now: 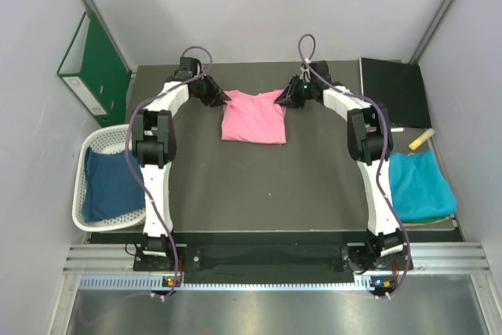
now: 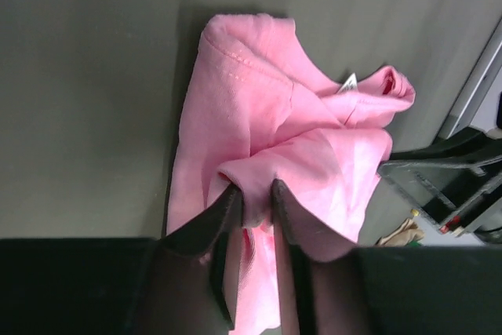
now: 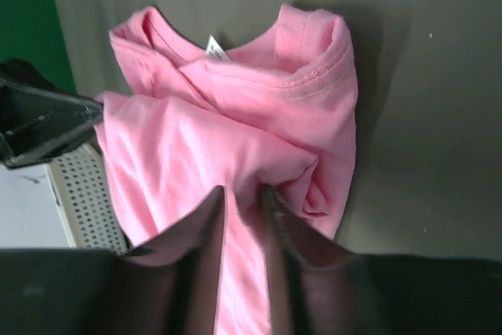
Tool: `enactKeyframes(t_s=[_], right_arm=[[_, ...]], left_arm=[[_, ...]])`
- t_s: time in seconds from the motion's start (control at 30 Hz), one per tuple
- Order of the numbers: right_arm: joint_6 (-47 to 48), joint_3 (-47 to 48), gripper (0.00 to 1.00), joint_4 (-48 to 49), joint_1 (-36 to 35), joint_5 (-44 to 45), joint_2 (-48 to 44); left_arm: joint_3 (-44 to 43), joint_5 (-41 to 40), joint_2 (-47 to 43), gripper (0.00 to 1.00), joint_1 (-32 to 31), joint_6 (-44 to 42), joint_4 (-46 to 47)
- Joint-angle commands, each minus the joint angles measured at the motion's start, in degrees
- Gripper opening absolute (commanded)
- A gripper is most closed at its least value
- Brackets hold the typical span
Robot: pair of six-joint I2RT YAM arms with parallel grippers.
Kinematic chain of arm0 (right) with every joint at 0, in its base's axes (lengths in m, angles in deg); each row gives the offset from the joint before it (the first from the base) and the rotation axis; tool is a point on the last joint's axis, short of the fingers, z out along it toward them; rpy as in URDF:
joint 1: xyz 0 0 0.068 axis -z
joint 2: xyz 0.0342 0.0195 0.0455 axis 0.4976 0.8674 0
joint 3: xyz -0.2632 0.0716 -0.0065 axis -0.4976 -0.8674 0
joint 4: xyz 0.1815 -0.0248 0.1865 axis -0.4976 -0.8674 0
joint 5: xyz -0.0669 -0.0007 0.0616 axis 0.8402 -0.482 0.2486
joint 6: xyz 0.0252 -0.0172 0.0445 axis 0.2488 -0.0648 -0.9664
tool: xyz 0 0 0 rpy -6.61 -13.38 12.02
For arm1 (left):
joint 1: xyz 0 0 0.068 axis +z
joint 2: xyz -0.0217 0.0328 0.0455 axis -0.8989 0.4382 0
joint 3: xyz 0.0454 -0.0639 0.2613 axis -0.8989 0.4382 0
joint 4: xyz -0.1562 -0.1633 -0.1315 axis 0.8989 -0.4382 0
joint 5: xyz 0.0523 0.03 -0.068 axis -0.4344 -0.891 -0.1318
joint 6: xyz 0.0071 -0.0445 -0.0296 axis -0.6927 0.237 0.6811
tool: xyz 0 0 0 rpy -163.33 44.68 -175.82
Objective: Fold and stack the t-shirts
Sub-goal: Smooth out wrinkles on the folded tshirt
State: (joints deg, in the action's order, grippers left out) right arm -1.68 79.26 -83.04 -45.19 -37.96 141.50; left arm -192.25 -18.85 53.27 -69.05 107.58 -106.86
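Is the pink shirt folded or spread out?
Partly folded: the pink shirt lies doubled, a compact block; left gripper and right gripper pinch it.

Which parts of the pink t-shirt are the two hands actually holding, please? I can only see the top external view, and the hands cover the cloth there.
Observer: In the left wrist view, the left hand is pinching a raised fold of the pink t-shirt.
Operator: Thank you. And the other one?
Observer: The right hand is likewise shut on a bunched fold of it, with cloth showing between its tips.
Operator: Can you tell where the neck opening lies?
Observer: Yes, a small white label marks it, on the part of the shirt beyond both pinched folds.
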Motion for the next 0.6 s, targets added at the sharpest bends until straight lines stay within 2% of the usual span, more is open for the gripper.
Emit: enactKeyframes(t_s=[0.0, 0.13, 0.57], right_arm=[[-0.3, 2.9, 0.12, 0.3, -1.3, -0.9, 1.0], [0.4, 2.3, 0.05, -0.1, -1.2, 1.1, -0.9], [2.7, -2.8, 0.01, 4.0, 1.1, 11.0, -11.4]], left_arm=[[-4.3, 1.8, 1.5, 0.22, -0.2, 0.5, 2.7], [-4.3, 1.6, 1.5, 0.00, -0.2, 0.5, 2.8], [-2.7, -0.2, -1.8, 0.00, 0.8, -1.0, 3.4]])
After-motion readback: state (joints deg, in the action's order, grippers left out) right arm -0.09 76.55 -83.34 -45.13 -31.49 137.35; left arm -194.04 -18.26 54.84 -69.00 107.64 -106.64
